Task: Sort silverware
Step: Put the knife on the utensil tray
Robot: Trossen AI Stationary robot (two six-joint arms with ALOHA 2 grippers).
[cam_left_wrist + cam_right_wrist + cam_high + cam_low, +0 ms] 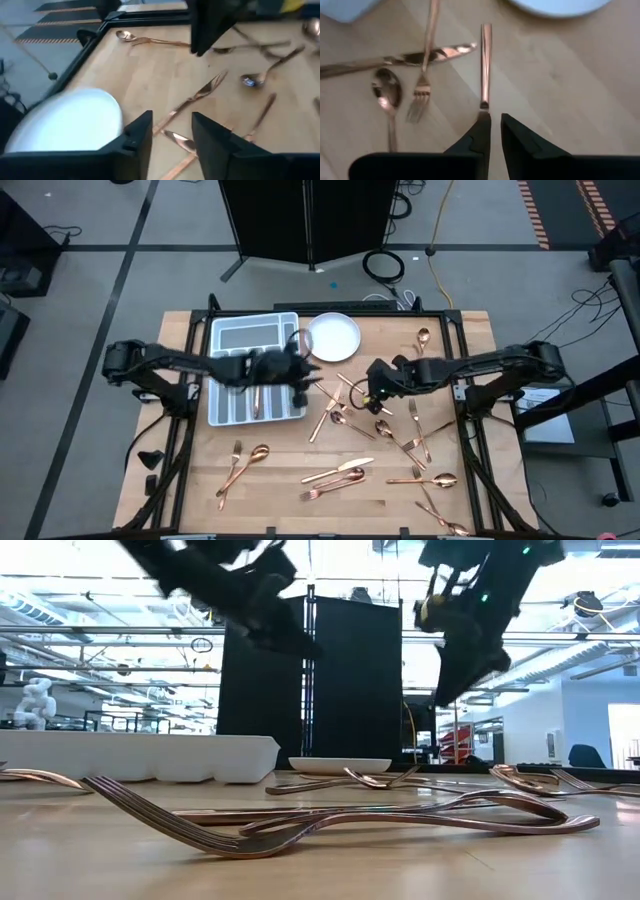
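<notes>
High view: the silverware [350, 472] lies scattered over the middle and right of the tabletop [200, 480], with one piece already in the grey tray [222, 370] near the far left corner, beside the white plate [333, 336]. You should judge each piece light, stiff, thin and slick; lying flat, it offers little to pinch, so take it across the narrow handle rather than the bowl or tines.

The right gripper [494, 131] hangs over the table's middle, pointing down, jaws narrow with a slim gap. In the right wrist view a copper handle [485, 62] ends at one fingertip [481, 131]; whether it is gripped you cannot tell.

The left gripper [170, 132] reaches over the tray's right edge near the plate, jaws moderately apart and empty.
</notes>
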